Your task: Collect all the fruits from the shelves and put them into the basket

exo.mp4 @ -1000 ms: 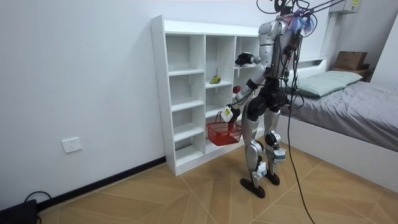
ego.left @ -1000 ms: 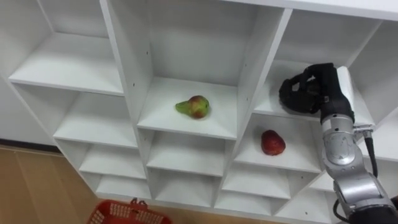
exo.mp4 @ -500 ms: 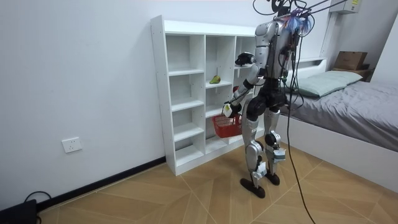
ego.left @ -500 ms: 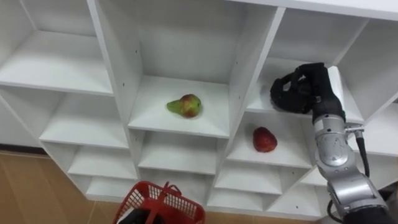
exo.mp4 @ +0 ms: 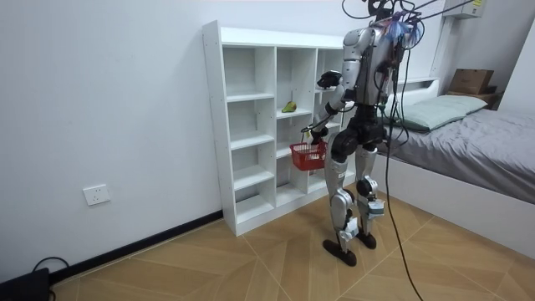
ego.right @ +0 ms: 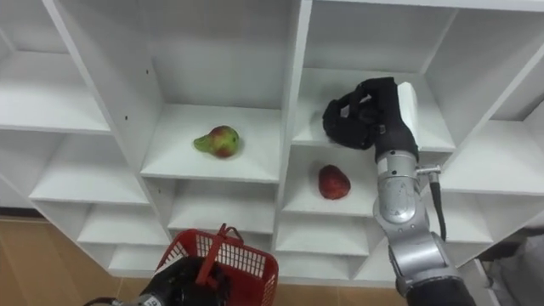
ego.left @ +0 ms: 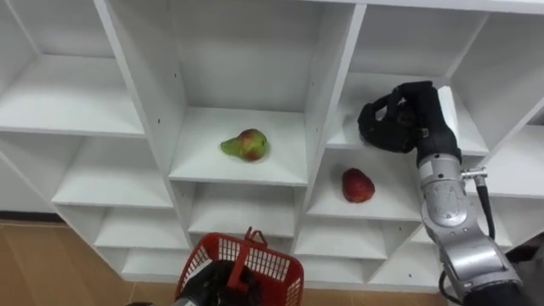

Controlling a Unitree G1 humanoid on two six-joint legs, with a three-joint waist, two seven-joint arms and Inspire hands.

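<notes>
Up comes the red basket (ego.left: 276, 265), lifted in front of the closet (ego.left: 327, 102) by the left hand (ego.right: 183, 285) clenched on it! Right hand (ego.left: 398, 119), curled and empty, hovers above the red fruit (ego.left: 358, 184); the pear (ego.left: 245, 145) sits one compartment left. Ready to load.

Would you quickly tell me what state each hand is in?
Left hand: shut on the red basket handle.
Right hand: shut, holding nothing.

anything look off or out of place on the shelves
Nothing stands out. The pear lies intact on its shelf, the red fruit sits in the next cubby, and the red basket hangs from the left hand.
</notes>
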